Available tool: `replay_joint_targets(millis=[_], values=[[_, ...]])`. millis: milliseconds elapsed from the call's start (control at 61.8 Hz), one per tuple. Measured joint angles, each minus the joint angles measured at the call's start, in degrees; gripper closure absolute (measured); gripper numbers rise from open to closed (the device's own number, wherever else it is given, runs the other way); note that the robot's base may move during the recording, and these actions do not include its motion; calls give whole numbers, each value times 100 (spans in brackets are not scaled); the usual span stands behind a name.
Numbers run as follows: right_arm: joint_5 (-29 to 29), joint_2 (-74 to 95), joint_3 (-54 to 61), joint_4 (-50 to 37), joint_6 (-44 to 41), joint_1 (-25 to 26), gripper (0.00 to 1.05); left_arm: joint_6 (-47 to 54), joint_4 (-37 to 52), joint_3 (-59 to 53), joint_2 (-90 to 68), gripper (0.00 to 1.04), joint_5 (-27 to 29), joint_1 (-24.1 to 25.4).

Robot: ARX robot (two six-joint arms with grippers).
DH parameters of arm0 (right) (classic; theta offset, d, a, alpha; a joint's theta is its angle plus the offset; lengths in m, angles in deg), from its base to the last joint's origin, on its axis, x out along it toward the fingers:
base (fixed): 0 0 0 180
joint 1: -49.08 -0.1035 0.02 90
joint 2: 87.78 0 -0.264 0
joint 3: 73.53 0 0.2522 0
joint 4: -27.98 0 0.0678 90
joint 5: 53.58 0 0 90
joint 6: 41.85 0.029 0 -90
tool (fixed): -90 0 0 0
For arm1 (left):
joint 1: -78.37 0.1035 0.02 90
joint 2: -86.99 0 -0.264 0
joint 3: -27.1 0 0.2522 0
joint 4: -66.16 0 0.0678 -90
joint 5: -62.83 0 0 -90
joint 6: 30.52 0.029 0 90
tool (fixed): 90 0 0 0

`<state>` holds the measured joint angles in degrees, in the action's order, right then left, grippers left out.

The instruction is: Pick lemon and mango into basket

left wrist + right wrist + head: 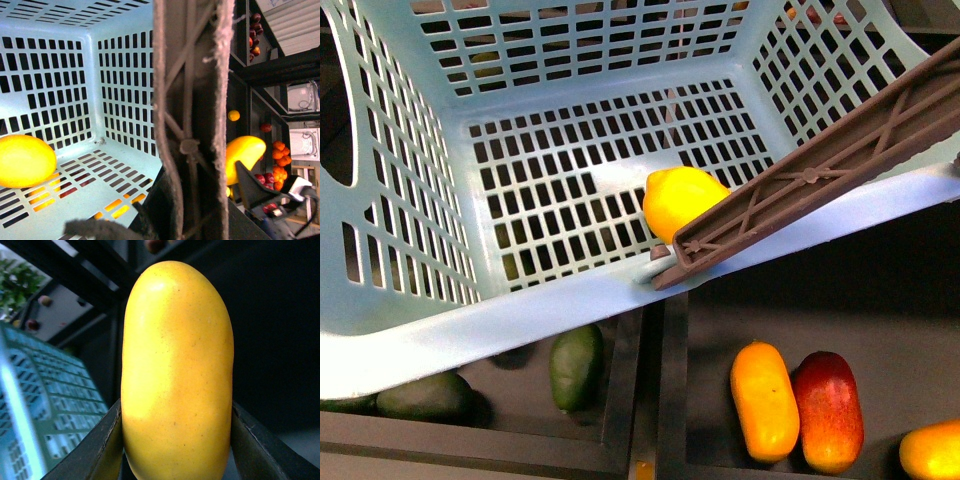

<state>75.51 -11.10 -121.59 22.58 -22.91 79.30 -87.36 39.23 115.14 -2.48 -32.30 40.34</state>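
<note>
In the front view neither arm shows. The basket (400, 250) fills most of the picture, its far wall and left side cut off by the frame. The lemon (682, 200) lies on its slotted floor near the front wall. The raised brown handle (820, 170) crosses in front of the lemon and hides its lower right part. Below the basket, a dark left tray (623, 395) holds two green fruits (577, 366), with a third mostly hidden under the basket rim. The right tray (880, 320) holds an orange-yellow fruit (765, 400) touching a red fruit (828, 410). Another orange fruit (932, 450) is cut off at the corner.

In the left wrist view the handle runs close to the lens and blocks the middle of the picture. On one side the lemon sits on the basket floor, partly out of frame. On the other side the mango (246, 155) shows outside the basket, part of it hidden behind the handle. A blurred dark shape near the lens cannot be made out. Whether the left end effector is open or closed cannot be told.

In the right wrist view the right end effector (177, 445) is clamped on the mango. A dark finger presses each side and the fruit stands upright between them. The basket is blurred beside it.
</note>
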Motion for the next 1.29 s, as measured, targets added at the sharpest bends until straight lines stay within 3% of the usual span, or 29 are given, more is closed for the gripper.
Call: replay_joint_targets(millis=[81, 356, 517, 679, 776, 1099, 1293], values=[[-31, -494, 0, 68, 151, -299, 55, 2, 0, 0, 0, 99, 0, -2], [-592, -1176, -50, -2, 518, -2026, 55, 0, 0, 0, 0, 99, 17, 0], [-1211, -966, -295, -136, 505, -3036, 55, 0, 0, 0, 0, 99, 13, 0], [-1864, -514, -398, -208, 348, -3617, 55, 0, 0, 0, 0, 99, 7, -2], [-1974, -302, -398, -278, 341, -3768, 55, 0, 0, 0, 0, 99, 11, 0], [-2295, -518, -396, -291, 195, -3659, 7, 7, 0, 0, 0, 99, -52, -2], [-3150, -1416, -94, -166, -391, -2776, 12, -22, -4, -11, -24, 99, 72, 2]])
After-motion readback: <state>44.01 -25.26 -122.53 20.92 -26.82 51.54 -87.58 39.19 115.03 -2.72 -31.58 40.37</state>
